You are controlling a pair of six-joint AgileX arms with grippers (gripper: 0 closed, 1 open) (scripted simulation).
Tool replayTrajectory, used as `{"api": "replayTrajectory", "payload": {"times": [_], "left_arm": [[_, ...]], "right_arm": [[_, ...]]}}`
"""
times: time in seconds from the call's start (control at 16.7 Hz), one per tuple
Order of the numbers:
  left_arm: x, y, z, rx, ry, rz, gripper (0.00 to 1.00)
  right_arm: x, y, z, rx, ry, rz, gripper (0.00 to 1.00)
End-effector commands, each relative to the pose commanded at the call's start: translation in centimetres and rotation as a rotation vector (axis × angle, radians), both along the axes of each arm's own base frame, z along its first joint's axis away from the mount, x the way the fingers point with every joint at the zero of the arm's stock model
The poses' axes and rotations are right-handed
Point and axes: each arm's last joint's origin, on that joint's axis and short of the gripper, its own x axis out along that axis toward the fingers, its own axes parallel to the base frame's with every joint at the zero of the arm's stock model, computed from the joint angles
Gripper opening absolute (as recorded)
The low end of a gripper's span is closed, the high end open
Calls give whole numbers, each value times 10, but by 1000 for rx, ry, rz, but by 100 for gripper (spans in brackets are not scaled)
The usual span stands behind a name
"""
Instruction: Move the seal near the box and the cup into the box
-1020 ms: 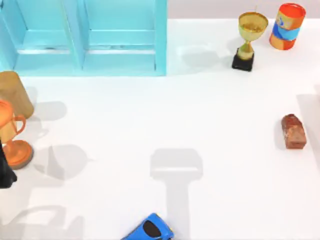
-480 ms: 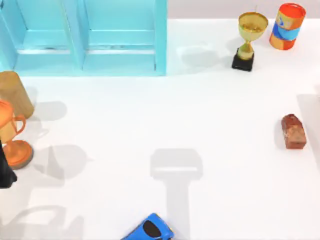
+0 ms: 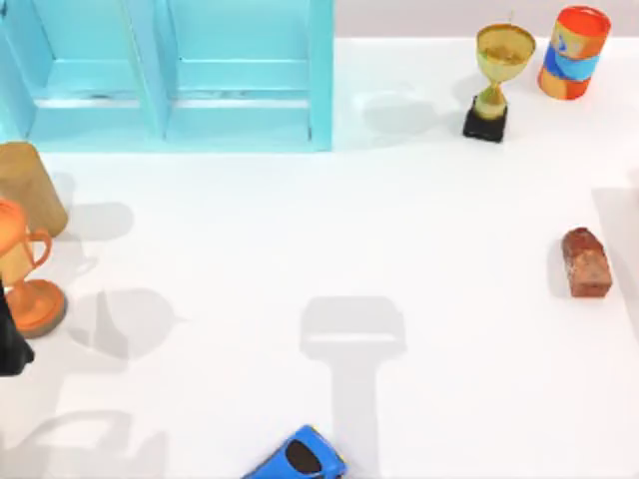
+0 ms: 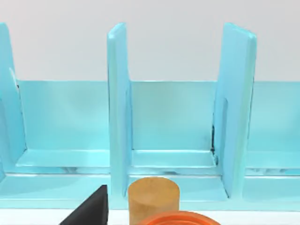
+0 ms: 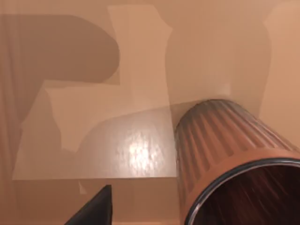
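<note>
Now | left arm [image 3: 12,344] low at desk's [image 3: 399,230] left edge beside orange trophy [image 3: 25,269] | right wrist over cup [image 5: 229,159] | both jaws' state: cannot tell

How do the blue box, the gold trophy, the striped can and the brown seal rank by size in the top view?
Largest to smallest:
1. blue box
2. gold trophy and striped can, which look about alike
3. seal

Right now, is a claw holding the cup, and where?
I cannot tell. The cup looms close beside the right claw's finger, but no grip is visible.
</note>
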Motion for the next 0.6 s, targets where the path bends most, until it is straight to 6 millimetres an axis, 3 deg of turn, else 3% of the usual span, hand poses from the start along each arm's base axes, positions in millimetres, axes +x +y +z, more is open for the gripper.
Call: {"api": "replayTrajectory", "payload": {"times": [0.12,0.42,0.6], "left_arm": [[0,0,0,0,0,0,100],[0,0,0,0,0,0,100],[0,0,0,0,0,0,100]], "right_arm": [[0,2,14,-28,0,-8,100],[-2,2,81,-93,-51,-33,100],[-1,0,97,-45,-30,-16,100]]}}
